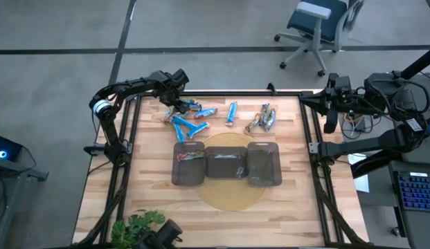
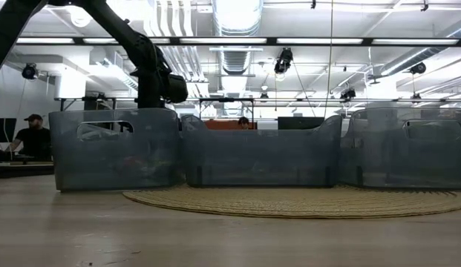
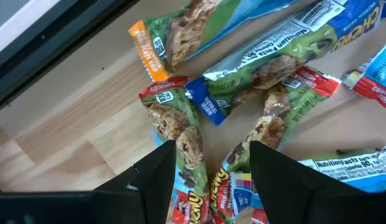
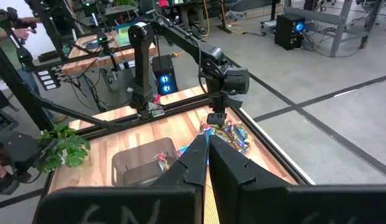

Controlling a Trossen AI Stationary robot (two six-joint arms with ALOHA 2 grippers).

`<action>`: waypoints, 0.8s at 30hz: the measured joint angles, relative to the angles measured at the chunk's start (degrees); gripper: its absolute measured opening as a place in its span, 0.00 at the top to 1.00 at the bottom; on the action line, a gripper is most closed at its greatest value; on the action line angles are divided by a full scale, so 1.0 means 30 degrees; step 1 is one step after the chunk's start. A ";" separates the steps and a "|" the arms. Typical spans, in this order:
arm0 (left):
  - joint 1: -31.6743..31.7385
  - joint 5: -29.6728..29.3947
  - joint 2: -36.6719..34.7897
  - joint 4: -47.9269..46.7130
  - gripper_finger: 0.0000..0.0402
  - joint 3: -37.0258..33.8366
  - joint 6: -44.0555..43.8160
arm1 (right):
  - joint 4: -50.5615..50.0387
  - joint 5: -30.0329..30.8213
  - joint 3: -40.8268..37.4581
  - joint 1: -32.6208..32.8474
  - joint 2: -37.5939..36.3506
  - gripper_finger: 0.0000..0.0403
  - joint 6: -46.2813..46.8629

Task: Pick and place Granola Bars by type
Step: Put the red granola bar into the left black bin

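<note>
Left gripper (image 3: 211, 165) jaws spread over Granola Bars (image 3: 180, 134).

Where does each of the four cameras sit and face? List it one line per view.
High: overhead, straight down on the table, three trays, both arms.
Low: table height, level at the tray walls; left arm behind.
Left wrist: above the granola bars, past the open left gripper.
Right wrist: from the table's edge, past the shut right gripper, toward the left arm.
Shared: the bar pile shows in the high view and both wrist views.
</note>
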 joint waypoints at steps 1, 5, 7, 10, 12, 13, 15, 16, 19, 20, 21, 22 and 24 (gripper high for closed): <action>0.0051 -0.0004 0.0000 -0.0004 0.54 0.0000 0.0004 | 0.0000 0.0006 0.0000 0.0000 0.0000 0.98 0.0000; 0.0444 -0.0011 0.0000 -0.0004 0.54 -0.0001 -0.0173 | 0.0000 0.0014 0.0000 -0.0001 0.0006 0.98 0.0000; 0.0637 -0.0015 0.0000 -0.0004 0.54 -0.0004 -0.0331 | 0.0000 0.0014 0.0000 0.0000 0.0022 0.98 -0.0003; 0.0914 -0.0011 0.0000 -0.0023 0.54 -0.0007 -0.0796 | 0.0000 0.0021 0.0000 -0.0006 0.0029 0.98 -0.0007; 0.1031 0.0144 0.0000 -0.0026 0.54 -0.0007 -0.1050 | 0.0000 0.0028 0.0000 0.0000 0.0029 0.98 -0.0007; 0.1054 0.0315 0.0000 -0.0027 0.54 -0.0007 -0.1085 | 0.0000 0.0028 0.0000 -0.0007 0.0029 0.98 -0.0007; 0.1037 0.0397 0.0000 -0.0060 0.54 -0.0007 -0.1077 | 0.0000 0.0028 0.0000 -0.0007 0.0022 0.98 -0.0007; 0.1027 0.0397 0.0000 -0.0114 0.54 -0.0007 -0.1084 | 0.0000 0.0028 0.0000 -0.0005 0.0023 0.98 -0.0007; 0.1027 0.0397 0.0000 -0.0581 0.54 -0.0007 -0.1107 | 0.0000 0.0028 0.0000 -0.0002 0.0023 0.98 -0.0008; 0.1027 0.0349 0.0000 -0.0832 0.54 -0.0007 -0.1111 | 0.0000 0.0028 0.0000 -0.0001 0.0022 0.98 -0.0015; 0.1027 0.0278 0.0000 -0.1156 0.54 -0.0007 -0.1105 | 0.0000 0.0028 0.0000 -0.0004 0.0022 0.98 -0.0015; 0.1027 0.0145 0.0000 -0.1522 0.54 -0.0019 -0.1092 | 0.0000 0.0028 0.0000 -0.0007 0.0022 0.98 -0.0035; 0.1027 0.0133 0.0000 -0.1816 0.54 -0.0062 -0.1038 | 0.0000 0.0036 0.0000 -0.0002 0.0022 0.98 -0.0080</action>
